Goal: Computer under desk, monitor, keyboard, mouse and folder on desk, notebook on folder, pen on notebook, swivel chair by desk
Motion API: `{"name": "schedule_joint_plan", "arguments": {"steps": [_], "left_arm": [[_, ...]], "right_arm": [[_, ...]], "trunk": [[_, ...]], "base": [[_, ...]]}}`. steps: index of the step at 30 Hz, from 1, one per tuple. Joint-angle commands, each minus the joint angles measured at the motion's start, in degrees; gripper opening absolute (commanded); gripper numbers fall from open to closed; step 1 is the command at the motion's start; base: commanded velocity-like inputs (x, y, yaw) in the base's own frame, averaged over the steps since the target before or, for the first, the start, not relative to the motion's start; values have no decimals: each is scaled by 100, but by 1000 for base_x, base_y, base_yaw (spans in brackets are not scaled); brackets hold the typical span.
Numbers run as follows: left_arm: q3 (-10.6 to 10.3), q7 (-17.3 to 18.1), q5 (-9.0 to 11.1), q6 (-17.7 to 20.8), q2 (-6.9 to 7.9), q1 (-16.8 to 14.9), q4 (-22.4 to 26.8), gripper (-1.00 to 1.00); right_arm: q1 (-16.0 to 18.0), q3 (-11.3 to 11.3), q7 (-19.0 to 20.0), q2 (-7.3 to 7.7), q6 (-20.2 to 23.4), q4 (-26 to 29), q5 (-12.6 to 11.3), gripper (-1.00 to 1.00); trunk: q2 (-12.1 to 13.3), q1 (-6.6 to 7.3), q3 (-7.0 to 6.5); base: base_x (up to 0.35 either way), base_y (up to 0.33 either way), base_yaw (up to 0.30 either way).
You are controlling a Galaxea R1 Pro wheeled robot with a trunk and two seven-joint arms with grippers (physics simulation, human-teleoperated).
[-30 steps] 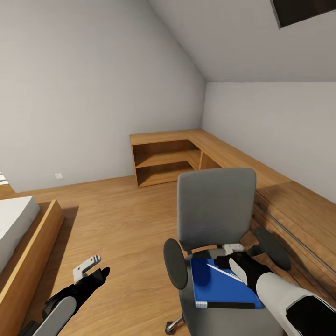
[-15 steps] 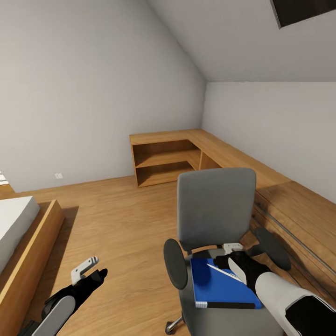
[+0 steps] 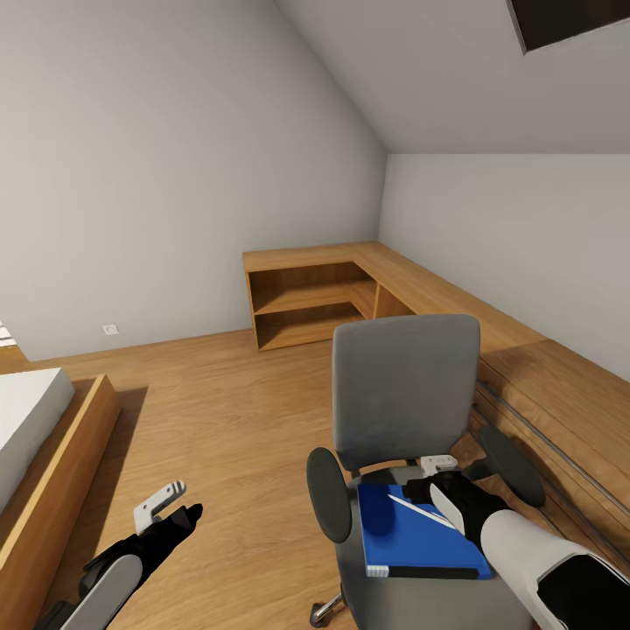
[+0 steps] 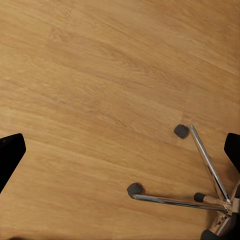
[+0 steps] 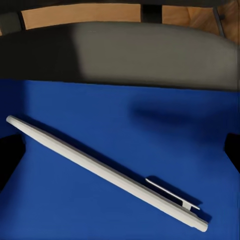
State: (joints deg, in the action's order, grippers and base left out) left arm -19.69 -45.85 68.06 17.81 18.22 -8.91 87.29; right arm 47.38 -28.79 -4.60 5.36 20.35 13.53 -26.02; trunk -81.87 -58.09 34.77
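Observation:
The grey swivel chair [image 3: 407,385] stands in front of me on the wooden floor. A flat blue cover [image 3: 394,534] lies on its seat; I cannot tell whether it is the notebook or the folder. A dark band shows along the cover's near edge. A slim white pen [image 3: 420,510] lies slantwise on the cover. My right gripper [image 3: 440,484] hangs open just above the pen, touching nothing. The right wrist view shows the pen [image 5: 105,171] on the blue cover [image 5: 120,100] between the spread fingers. My left gripper [image 3: 179,503] is open over bare floor, beside the chair's chrome base [image 4: 200,165].
A bed with a wooden frame [image 3: 52,472] lies at the left. A wooden corner shelf unit [image 3: 306,297] stands against the far wall and joins a low wooden ledge [image 3: 560,385] along the right wall, close behind the chair. Open floor lies between bed and chair.
My left gripper has dropped slightly and drifted a little left. The right gripper, chair, pen and blue cover have stayed put.

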Motion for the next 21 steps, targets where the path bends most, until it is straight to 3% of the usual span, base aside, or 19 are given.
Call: {"name": "schedule_joint_plan", "arguments": {"steps": [1, 14, 21], "left_arm": [[-9, -38, 22, 12, 5, -6, 8, 100], [-9, -38, 29, 17, 0, -6, 8, 100], [-9, -38, 33, 21, -3, -6, 8, 100]], "right_arm": [[3, -47, -37, 6, 34, 18, -27, 100], [-6, -67, 127, 38, 47, -33, 391, 100], [-9, -75, 352, 233, 32, -53, 625, 100]], "trunk": [[-3, 0, 6], [-3, 0, 6], [-3, 0, 6]], "base": [[0, 0, 0], [0, 0, 0], [0, 0, 0]]}}
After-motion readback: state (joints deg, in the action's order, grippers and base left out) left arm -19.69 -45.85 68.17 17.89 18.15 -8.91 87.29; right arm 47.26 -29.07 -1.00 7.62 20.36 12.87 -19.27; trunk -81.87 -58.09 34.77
